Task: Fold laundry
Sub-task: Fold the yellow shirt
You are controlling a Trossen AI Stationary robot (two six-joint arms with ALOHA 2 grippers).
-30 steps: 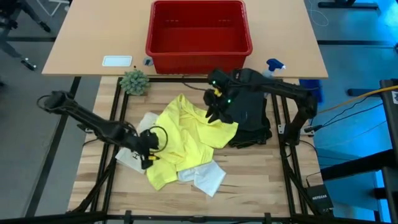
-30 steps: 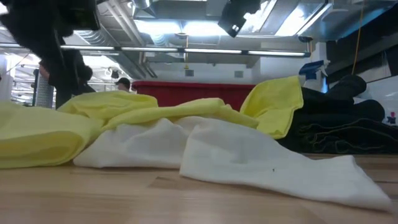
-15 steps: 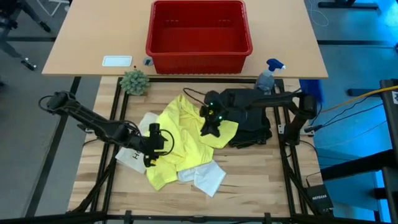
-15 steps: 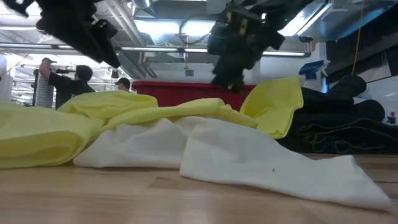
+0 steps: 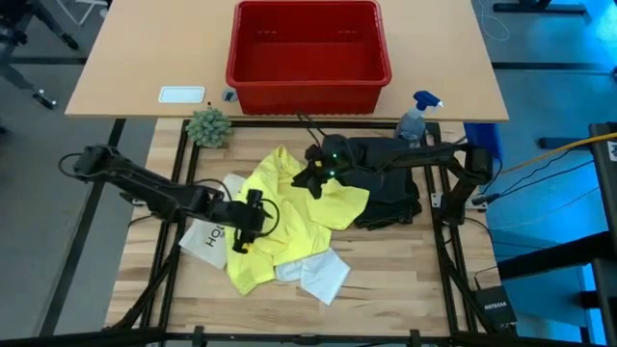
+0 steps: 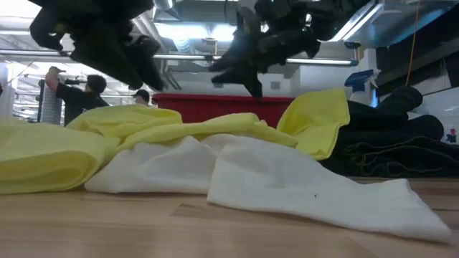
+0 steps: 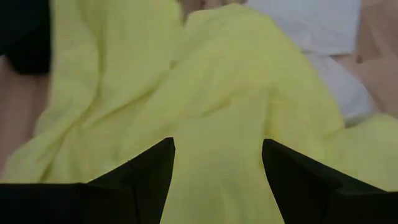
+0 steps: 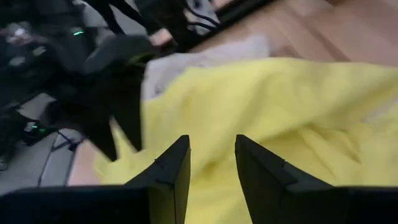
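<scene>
The bright yellow T-shirt (image 5: pixel 289 217) lies crumpled in the middle of the table, one flap (image 6: pixel 319 125) standing up against the black trousers (image 5: pixel 386 188) heaped at its right. A white cloth (image 5: pixel 318 275) lies partly under the shirt's near edge. A pale small cloth (image 5: pixel 229 185) shows at the shirt's left. My left gripper (image 5: pixel 253 217) hovers open over the shirt's left half (image 7: pixel 217 146). Over the shirt's far part, my right gripper (image 5: pixel 307 178) also stands open and slants toward the table's left (image 8: pixel 211 143), nothing between its fingers.
A flat white printed item (image 5: pixel 205 241) lies under the shirt's left edge, beneath my left arm. The red basket (image 5: pixel 308 48) stands on the far table, with a small green plant (image 5: pixel 208 125) and a spray bottle (image 5: pixel 416 114) near it. Bare wood (image 5: pixel 405 280) shows at the near right.
My left gripper has gone toward the table's right, out over the yellow shirt, and has rolled. My right gripper has come down toward the shirt and tipped from pointing steeply down to a shallower slant, turning toward the left. The garments have kept still.
</scene>
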